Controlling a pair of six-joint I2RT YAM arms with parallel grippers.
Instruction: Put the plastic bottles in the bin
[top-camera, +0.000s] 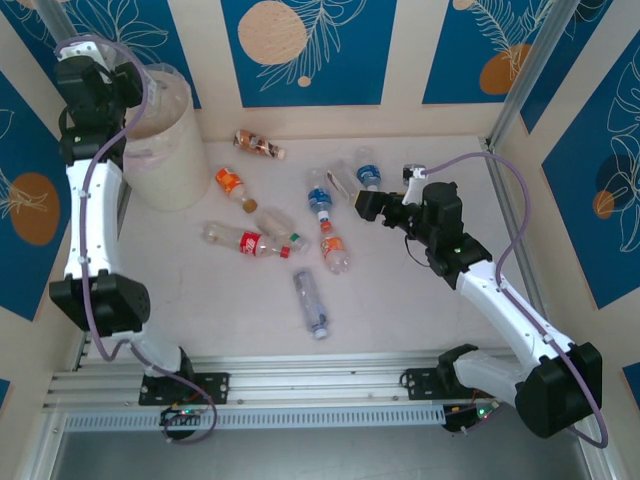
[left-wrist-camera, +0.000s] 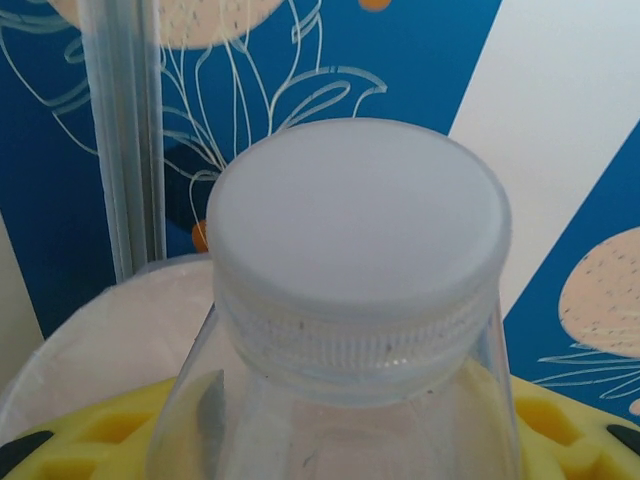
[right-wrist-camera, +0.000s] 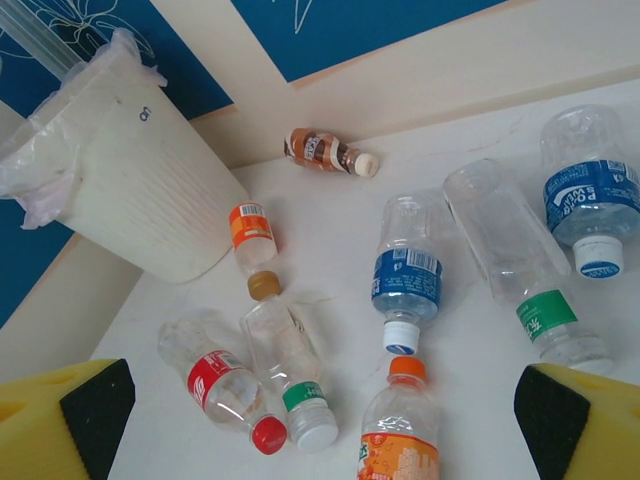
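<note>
My left pincer is clamped partway shut on a clear white-capped bottle. The bin rim lies just below and beyond it. If I let go off-centre, I judge the bottle could clip that rim and bounce onto the counter. My right pincer gapes wide and empty over an orange-capped bottle. Neighbouring bottles crowd beside it, so closing could roll them.

Centre of the left wrist view: clear plastic bottle with a frosted white cap. Right wrist view: cream-white ribbed plastic bin upper left; red-labelled, red-capped clear bottle lower left.
</note>
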